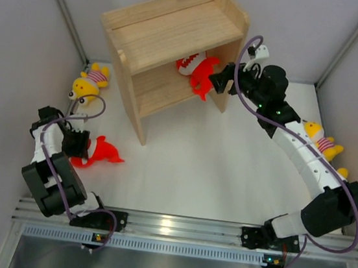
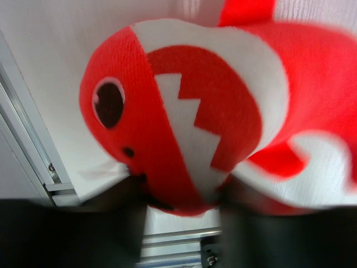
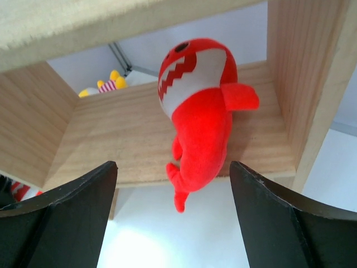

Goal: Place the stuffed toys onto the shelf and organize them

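The right hand [image 3: 173,165] gapes wide and holds nothing. Its wrist view shows the red fish [image 3: 201,128] lying on the lower board of the pale grained wooden shelf [image 3: 111,134], toothy mouth toward the back and tail overhanging the front edge. The left hand [image 2: 178,204] straddles the second red fish [image 2: 195,111] at its knit plush head; I cannot tell whether it pinches. From above, that fish lies on the white surface [image 1: 188,168], tail pointing right. A yellow striped toy [image 1: 88,84] sits left of the shelf.
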`<action>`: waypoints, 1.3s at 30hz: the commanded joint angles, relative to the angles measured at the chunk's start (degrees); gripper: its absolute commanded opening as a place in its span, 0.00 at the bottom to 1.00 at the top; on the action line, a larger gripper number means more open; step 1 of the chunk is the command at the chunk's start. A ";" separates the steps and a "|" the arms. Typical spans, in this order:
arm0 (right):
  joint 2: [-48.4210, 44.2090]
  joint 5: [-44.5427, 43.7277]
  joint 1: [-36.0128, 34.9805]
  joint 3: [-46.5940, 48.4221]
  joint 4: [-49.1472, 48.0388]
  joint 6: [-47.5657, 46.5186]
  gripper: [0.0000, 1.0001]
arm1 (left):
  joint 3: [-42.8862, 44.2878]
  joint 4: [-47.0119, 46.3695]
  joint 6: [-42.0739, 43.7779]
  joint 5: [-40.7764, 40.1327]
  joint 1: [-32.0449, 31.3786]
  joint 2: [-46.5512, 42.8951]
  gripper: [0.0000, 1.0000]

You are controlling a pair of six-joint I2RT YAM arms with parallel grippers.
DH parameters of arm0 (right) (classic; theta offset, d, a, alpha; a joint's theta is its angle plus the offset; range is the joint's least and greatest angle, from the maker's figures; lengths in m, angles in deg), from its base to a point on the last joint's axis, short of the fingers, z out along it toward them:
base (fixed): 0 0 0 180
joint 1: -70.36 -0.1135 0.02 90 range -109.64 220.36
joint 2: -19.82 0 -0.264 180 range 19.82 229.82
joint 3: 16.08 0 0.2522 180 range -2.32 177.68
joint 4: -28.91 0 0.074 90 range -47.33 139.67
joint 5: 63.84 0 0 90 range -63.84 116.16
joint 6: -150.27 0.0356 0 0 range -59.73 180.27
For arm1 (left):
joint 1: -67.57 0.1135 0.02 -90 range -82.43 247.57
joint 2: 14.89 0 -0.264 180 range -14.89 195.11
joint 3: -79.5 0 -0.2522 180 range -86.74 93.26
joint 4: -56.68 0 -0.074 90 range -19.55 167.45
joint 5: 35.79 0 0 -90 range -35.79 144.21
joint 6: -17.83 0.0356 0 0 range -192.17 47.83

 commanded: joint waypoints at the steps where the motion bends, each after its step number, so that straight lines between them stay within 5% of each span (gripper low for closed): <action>1: -5.20 2.21 -1.13 -1.15 -0.06 -2.16 0.81 | -2.14 -1.22 3.13 4.00 0.28 -1.96 0.40; 2: -5.91 1.43 -1.40 -1.50 0.38 -2.87 0.81 | -3.19 -1.13 3.66 4.09 0.28 -3.19 0.07; 3: -6.53 1.16 -1.92 -1.59 3.17 -4.01 0.81 | -3.55 -0.78 4.45 4.44 0.36 -4.59 0.00; 14: -15.15 11.52 -25.98 -13.44 -0.92 -31.33 0.81 | 7.76 25.29 26.76 29.37 0.37 -28.77 0.00; 19: -16.03 4.72 -40.99 -22.75 -10.93 -52.67 0.82 | 14.81 30.95 25.20 31.07 0.28 -27.99 0.00; 23: -13.32 -2.35 -51.47 -30.76 -27.70 -65.68 0.84 | 16.40 30.86 21.43 30.89 0.28 -28.51 0.00; 33: 10.66 -21.07 -56.95 -25.59 -51.53 -86.61 0.89 | 16.22 32.18 20.10 33.35 0.19 -29.92 0.00; 39: 19.81 -25.73 -57.12 -20.84 -60.96 -88.84 0.92 | 16.05 33.15 20.71 33.44 0.01 -29.83 0.00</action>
